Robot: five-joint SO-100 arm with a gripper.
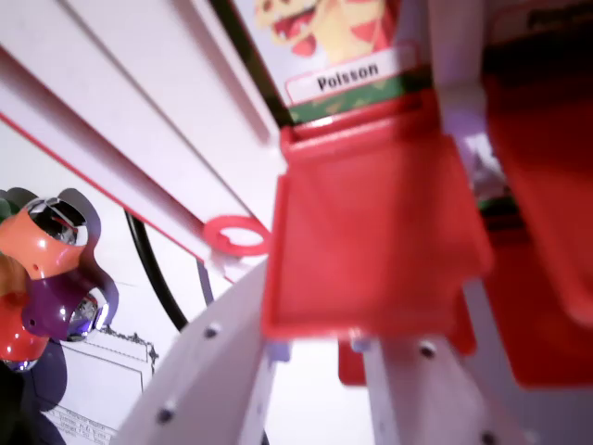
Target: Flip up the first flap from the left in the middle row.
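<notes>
Red flap (pixel 375 241): smooth, shiny plastic, square with a raised rim, in the middle of the view, tilted, just above the gripper.
Gripper (pixel 320 371): two white fingers with small screws; tips hidden behind the flap.
Card (pixel 347 56): behind the flap, yellow creature, label "Poisson".
Right side: another red flap (pixel 547 185), very close.
Left side: white frame (pixel 120 102), small red ring (pixel 239 235), black cable (pixel 153 269), colourful object (pixel 51 269).

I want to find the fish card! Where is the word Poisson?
The Poisson label sits at the top middle of the wrist view, just above the big red flap, below a yellow cartoon picture.
</notes>
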